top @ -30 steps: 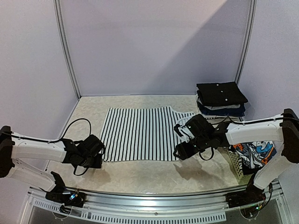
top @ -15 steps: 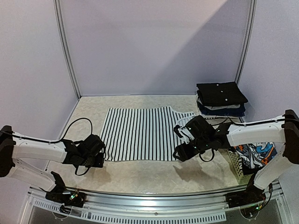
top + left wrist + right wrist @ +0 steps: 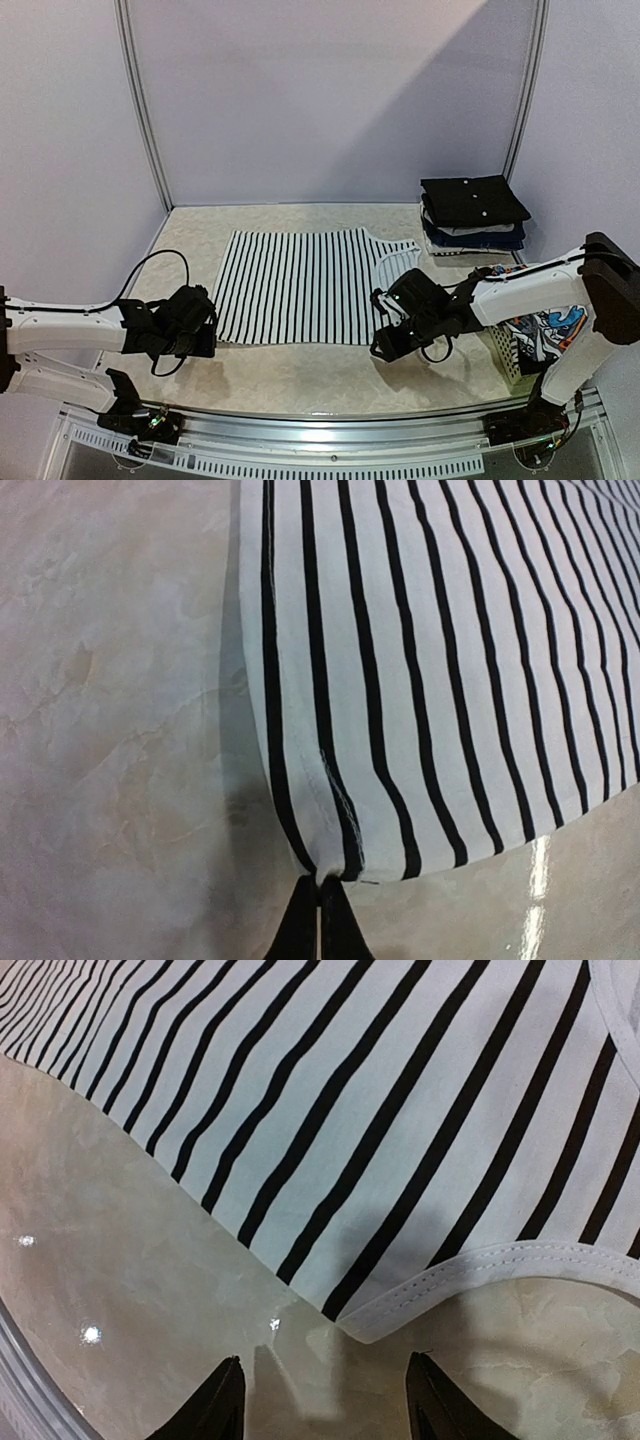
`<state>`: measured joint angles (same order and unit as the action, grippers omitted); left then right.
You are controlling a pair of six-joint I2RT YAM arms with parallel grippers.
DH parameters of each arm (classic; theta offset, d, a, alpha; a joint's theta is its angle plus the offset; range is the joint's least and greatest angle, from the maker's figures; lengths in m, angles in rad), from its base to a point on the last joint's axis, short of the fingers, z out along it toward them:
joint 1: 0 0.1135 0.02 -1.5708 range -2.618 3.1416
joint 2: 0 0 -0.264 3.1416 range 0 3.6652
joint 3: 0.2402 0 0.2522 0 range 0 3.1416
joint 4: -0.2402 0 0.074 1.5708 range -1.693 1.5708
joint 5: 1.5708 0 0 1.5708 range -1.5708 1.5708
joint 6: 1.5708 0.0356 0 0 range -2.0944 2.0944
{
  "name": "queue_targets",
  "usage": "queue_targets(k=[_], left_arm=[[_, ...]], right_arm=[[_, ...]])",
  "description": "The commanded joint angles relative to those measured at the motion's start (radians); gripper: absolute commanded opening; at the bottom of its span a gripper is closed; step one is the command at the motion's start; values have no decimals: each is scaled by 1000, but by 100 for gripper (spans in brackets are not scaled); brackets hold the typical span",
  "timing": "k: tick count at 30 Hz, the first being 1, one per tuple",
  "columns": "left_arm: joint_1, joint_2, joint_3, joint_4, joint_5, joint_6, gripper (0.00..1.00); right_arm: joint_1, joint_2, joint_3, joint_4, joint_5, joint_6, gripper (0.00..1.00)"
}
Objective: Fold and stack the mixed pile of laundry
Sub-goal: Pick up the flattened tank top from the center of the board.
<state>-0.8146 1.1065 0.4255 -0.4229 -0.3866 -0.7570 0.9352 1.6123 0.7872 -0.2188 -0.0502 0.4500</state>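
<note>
A white garment with thin black stripes lies spread flat on the table. My left gripper is shut on its near left corner, pinching the hem at table level. My right gripper is open just in front of the near right corner, with its fingertips apart and low over the table, touching no cloth. A garment with orange, blue, white and black print sits in the white basket at the right.
A stack of folded dark clothes stands at the back right. The white lattice basket is beside my right arm. Metal frame posts and purple walls enclose the table. A black cable loops at the left.
My right gripper has moved down and slightly left, lower at the near right corner. My left gripper has risen a little at the near left corner. The striped garment stays flat.
</note>
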Motion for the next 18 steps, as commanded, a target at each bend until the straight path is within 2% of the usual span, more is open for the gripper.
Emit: queue_targets(k=[1,10,18], left_arm=[[-17,-1,-11,-15,-9,-5,0],[-17,-2,-17,-8,-11,-4,0],[-17,0,-18,-3,-12,0,0]], right_arm=[[6,45,7,22,44,30,53],[7,98,33,2,103,41,36],[6,105,44,-9,108,39,13]])
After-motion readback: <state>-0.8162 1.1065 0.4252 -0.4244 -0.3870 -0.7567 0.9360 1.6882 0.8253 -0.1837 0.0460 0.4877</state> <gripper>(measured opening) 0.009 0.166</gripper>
